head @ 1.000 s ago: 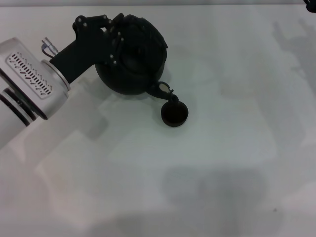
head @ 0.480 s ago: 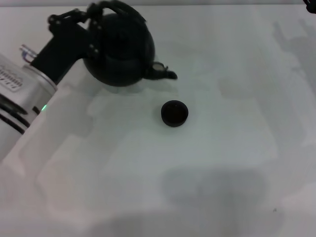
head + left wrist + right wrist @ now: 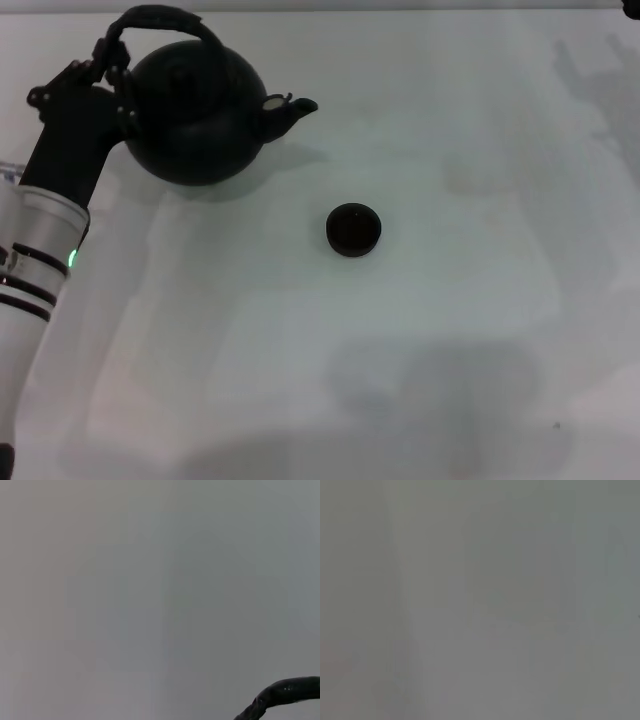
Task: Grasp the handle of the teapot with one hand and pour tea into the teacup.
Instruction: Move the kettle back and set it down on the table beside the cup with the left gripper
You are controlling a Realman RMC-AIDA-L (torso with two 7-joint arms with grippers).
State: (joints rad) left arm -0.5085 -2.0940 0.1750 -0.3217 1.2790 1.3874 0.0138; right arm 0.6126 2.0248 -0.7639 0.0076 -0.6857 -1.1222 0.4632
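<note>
L jaws clamp arched handle (image 3: 150, 18) | round matte teapot (image 3: 195, 110) upright | tiny teacup (image 3: 353, 230) apart

No readable text, labels, brands or numbers appear on anything here.

Our left arm reaches along the counter's left edge toward its far-left corner, our left gripper (image 3: 105, 60) clamped there; our right arm is out of sight.
</note>
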